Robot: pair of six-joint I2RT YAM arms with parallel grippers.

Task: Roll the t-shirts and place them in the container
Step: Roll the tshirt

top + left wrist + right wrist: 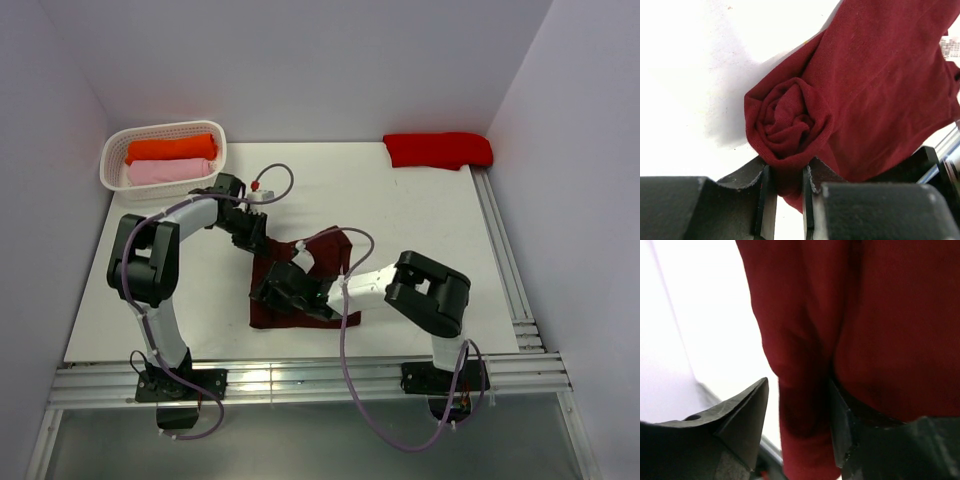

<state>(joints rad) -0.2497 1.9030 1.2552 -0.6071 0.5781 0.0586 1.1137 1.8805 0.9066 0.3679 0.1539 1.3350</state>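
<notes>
The maroon t-shirt (268,308) lies crumpled on the tabletop (420,220), midway between the side edges and nearer the near edge; one end is wound into a tight roll (790,117); the left gripper (785,175) has its fingers clamped on cloth at the base of that roll; the right gripper (799,385) straddles a fold with fingers apart, one touching cloth, the other clear of it; a white basket (108,160) in the far left corner holds a rolled orange t-shirt (170,148) and a rolled pink t-shirt (170,171); a red t-shirt (438,150) lies in the far right corner.
</notes>
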